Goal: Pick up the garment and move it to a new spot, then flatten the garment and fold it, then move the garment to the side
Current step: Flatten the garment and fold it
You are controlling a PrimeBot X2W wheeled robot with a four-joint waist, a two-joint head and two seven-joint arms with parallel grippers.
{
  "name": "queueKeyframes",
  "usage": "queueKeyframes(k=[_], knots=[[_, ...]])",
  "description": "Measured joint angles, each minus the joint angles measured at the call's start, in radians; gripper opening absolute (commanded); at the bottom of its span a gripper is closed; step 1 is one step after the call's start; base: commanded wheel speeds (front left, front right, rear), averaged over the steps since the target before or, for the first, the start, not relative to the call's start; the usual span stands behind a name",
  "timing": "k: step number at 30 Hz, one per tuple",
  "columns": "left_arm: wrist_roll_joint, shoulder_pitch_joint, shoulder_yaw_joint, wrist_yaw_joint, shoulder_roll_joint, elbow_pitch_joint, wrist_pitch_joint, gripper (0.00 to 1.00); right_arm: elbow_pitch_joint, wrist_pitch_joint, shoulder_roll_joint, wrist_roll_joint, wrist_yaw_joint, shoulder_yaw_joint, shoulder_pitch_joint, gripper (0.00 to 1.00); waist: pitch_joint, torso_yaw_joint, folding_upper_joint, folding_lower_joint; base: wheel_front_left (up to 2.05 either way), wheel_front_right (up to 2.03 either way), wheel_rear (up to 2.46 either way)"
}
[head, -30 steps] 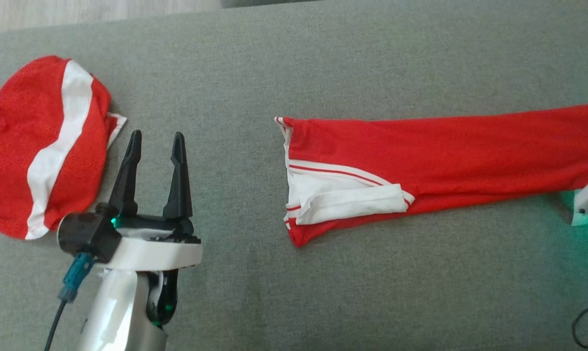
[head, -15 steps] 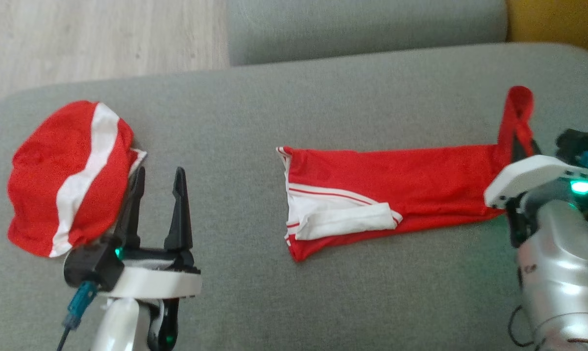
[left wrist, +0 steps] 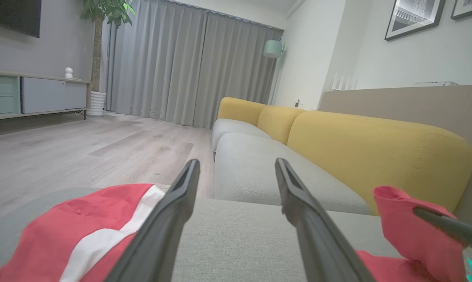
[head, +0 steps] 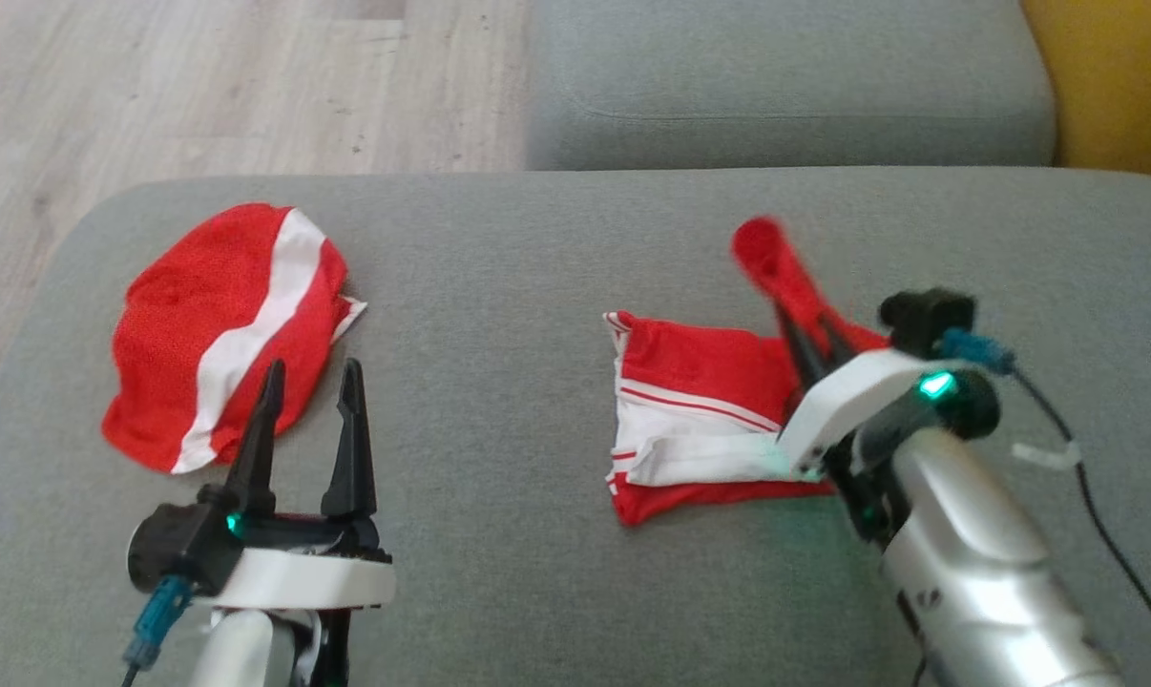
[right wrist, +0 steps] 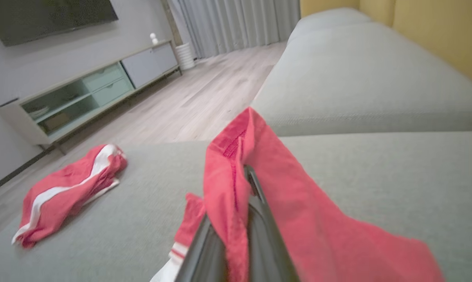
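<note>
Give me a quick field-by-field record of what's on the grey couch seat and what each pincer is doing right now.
Surface: grey fabric sofa seat
Set aside: red and white folded fabric bundle, on the seat's left part
Left pincer: open, empty, near that bundle
Right pincer: shut on one end of the red garment with white stripes, that end raised above the rest

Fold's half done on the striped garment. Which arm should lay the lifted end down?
Right. The right gripper is shut on the garment at its lifted red end, above the part lying flat. The left gripper is open and empty, near the other red bundle, well apart from the fold.
</note>
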Motion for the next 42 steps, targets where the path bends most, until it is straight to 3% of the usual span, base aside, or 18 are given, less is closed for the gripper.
queueKeyframes(k=[12, 13, 14, 18, 22, 28, 35, 42], knots=[[-0.008, 0.0, -0.015, 0.0, 0.0, 0.004, 0.0, 1.0, 0.02, 0.004, 0.0, 0.134, 0.0, 0.18, 0.057, 0.0, 0.026, 0.08, 0.0, 0.0001, 0.0, 0.0, 0.0], [-0.009, 0.0, -0.015, 0.0, 0.0, 0.004, 0.0, 1.0, 0.028, 0.004, 0.0, 0.15, 0.0, 0.192, 0.056, 0.32, 0.03, 0.083, 0.0, 0.0001, 0.0, 0.0, 0.0], [-0.01, 0.0, -0.015, 0.0, 0.0, 0.005, 0.0, 1.0, 0.041, -0.004, 0.0, 0.156, 0.0, 0.21, 0.055, 1.0, 0.035, 0.087, 0.0, 0.0001, 0.0, 0.0, 0.0], [-0.01, -0.001, -0.015, 0.0, 0.0, 0.006, 0.0, 1.0, 0.04, -0.03, -0.002, 0.197, 0.0, 0.311, 0.056, 1.0, 0.044, 0.09, 0.0, 0.0002, 0.0, 0.0, 0.0], [-0.01, -0.001, -0.011, 0.0, 0.0, 0.01, 0.0, 1.0, -0.036, -0.03, 0.001, 0.3, 0.0, 0.431, 0.057, 1.0, 0.042, 0.077, 0.0, 0.0002, 0.0, 0.0, 0.0], [-0.01, -0.001, -0.004, 0.0, 0.0, 0.006, 0.0, 1.0, -0.03, -0.099, 0.002, 0.337, 0.0, 0.443, 0.019, 1.0, 0.036, 0.036, 0.0, 0.0001, 0.0, 0.0, 0.0], [-0.01, -0.001, -0.002, 0.0, 0.0, -0.024, 0.0, 1.0, 0.062, -0.148, -0.006, 0.189, 0.0, 0.282, -0.093, 1.0, 0.028, -0.026, 0.0, 0.0001, 0.0, 0.0, 0.0], [-0.01, -0.001, -0.008, 0.0, -0.001, -0.047, 0.0, 1.0, -0.016, -0.155, -0.149, -0.015, 0.0, 0.034, -0.051, 1.0, 0.026, -0.082, 0.0, 0.0001, 0.0, 0.0, 0.0]])
